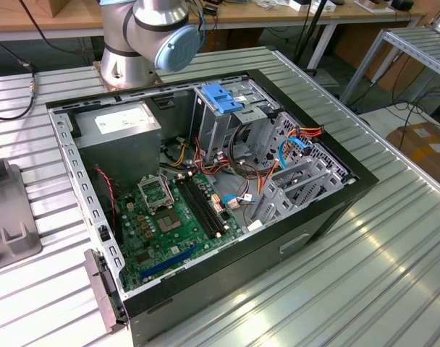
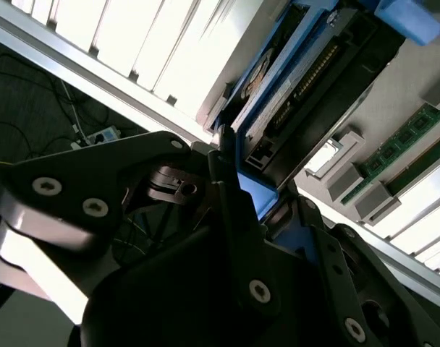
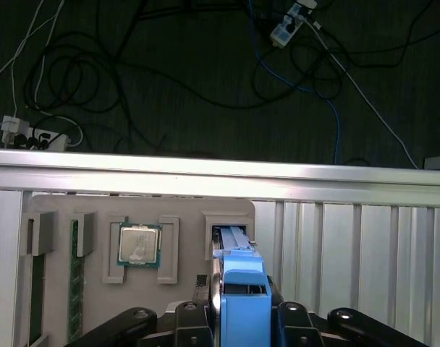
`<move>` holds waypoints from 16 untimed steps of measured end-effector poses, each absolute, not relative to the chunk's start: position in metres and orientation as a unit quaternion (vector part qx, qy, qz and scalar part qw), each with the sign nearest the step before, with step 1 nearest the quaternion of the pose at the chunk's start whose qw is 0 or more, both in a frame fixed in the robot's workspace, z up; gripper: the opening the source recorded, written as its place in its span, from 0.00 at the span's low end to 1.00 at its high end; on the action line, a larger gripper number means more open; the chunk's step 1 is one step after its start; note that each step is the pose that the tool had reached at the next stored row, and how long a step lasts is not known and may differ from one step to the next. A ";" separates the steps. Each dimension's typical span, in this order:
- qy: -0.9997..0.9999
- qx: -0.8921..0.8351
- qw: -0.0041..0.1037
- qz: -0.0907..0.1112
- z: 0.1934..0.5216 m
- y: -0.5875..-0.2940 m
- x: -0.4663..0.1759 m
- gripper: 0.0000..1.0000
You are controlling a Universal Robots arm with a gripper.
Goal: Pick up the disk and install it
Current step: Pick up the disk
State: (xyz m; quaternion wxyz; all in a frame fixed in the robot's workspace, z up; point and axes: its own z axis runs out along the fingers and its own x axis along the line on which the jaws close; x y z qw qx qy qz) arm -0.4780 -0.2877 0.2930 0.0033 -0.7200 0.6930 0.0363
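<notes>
The disk, a slim drive in a bright blue carrier, stands on edge in a slot of a grey holder tray. My gripper has its dark fingers pressed against both sides of the carrier's end, shut on it. In the second wrist view the disk runs away from the gripper, its blue end caught between the fingers. The open computer case lies on the ribbed metal table in the exterior view, with a drive cage near its far side.
The holder tray also carries a processor chip and memory sticks in neighbouring slots. A broad blue bracket sits on top of the drive cage. Cables run beside it. Beyond the table's edge lies a dark floor with cords.
</notes>
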 end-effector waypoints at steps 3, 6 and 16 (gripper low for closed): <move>0.693 -0.720 0.003 0.036 0.293 -0.288 -0.478 0.37; 0.693 -0.720 0.004 0.036 0.294 -0.288 -0.478 0.37; 0.693 -0.720 0.006 0.039 0.305 -0.287 -0.478 0.37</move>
